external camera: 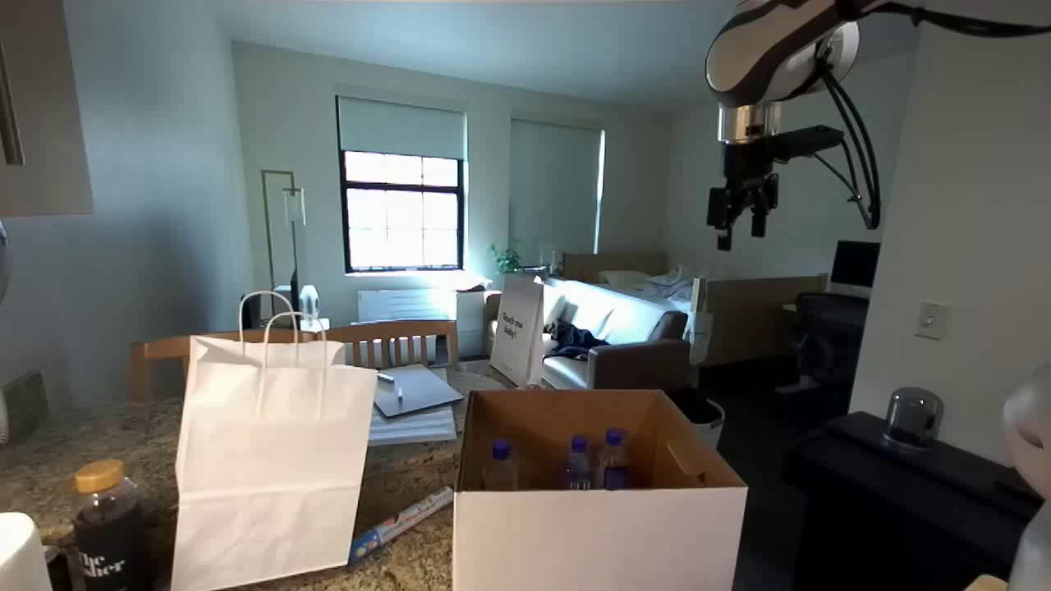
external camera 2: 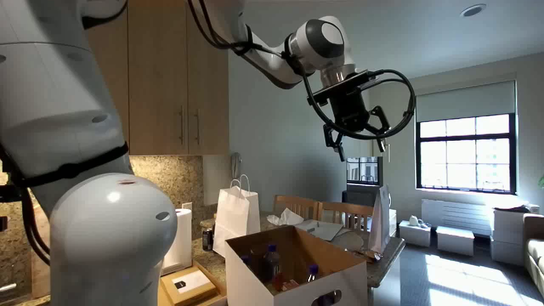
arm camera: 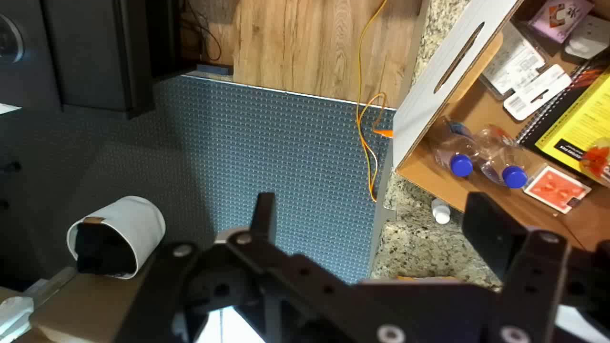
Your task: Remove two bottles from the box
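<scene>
Currently, bottles (external camera: 614,469): three blue-capped ones are made out, all inside the box (external camera: 599,542); in the wrist view, two are shown side by side near its slotted wall.
Removal: judged as not yet achieved, since no such bottle is seen outside; both lifts and both placings appear to be left.
Gripper (external camera 2: 361,150): spread wide, with nothing held; it is poised high in the air, well apart from the box, and a shift across and a descent are judged to be needed before any grasp.
Inside the box: besides the bottles, a red-and-white pack (arm camera: 557,189), a yellow-and-black spiral book (arm camera: 579,119), white packaged items (arm camera: 517,62) and a purple packet (arm camera: 561,18) can be picked out; the rest is cut off by the edge of the wrist view.
Paper bag (external camera: 275,460): stood upright on the counter (arm camera: 424,247) near the box; its contents are hidden.
Lettered bag (external camera: 517,349): stood farther off, beyond the box; what may be inside cannot be told.
White bin (arm camera: 138,228): seen on the floor (arm camera: 286,143) in the wrist view; only something dark is shown in its mouth.
</scene>
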